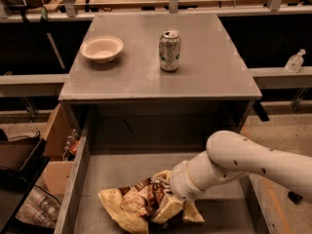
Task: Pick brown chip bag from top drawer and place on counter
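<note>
The brown chip bag (127, 204), crinkled cream-yellow and dark brown, lies on the floor of the open top drawer (126, 172) near its front edge. My white arm reaches in from the right, and my gripper (168, 207) is down on the bag's right part, pressed into the foil. The bag rests on the drawer floor. The counter (209, 77) is the grey tabletop directly above and behind the drawer.
A pale bowl (102, 48) and a soda can (169, 50) stand on the counter. A clear bottle (295, 61) sits on a ledge at the right. A cardboard box (54, 130) and a black bin (17, 160) stand left of the drawer.
</note>
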You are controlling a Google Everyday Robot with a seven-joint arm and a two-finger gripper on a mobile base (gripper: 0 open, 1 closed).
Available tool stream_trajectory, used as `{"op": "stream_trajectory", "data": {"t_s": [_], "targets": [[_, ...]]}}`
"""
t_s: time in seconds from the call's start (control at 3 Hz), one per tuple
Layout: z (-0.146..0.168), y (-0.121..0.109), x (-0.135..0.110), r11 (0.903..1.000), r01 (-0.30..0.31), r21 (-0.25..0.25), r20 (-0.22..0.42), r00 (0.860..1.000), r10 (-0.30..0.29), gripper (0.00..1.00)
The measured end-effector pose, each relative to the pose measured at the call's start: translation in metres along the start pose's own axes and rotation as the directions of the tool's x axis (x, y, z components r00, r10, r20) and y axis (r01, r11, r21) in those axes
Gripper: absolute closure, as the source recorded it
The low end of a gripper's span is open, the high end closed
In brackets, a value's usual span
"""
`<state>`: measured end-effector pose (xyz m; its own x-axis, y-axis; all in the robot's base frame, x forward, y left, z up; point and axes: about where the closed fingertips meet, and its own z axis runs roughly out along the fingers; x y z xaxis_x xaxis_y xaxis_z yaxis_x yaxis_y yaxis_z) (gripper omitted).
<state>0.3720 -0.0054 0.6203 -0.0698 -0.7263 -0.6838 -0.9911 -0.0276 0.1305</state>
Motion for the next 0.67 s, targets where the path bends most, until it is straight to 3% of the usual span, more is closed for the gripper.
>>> {"op": "stream_trajectory", "data": {"t_s": [0.67], "targets": [[0.0, 0.0, -0.0001, 1.0, 0.0, 0.0, 0.0, 1.0, 0.0, 1.0]]}}
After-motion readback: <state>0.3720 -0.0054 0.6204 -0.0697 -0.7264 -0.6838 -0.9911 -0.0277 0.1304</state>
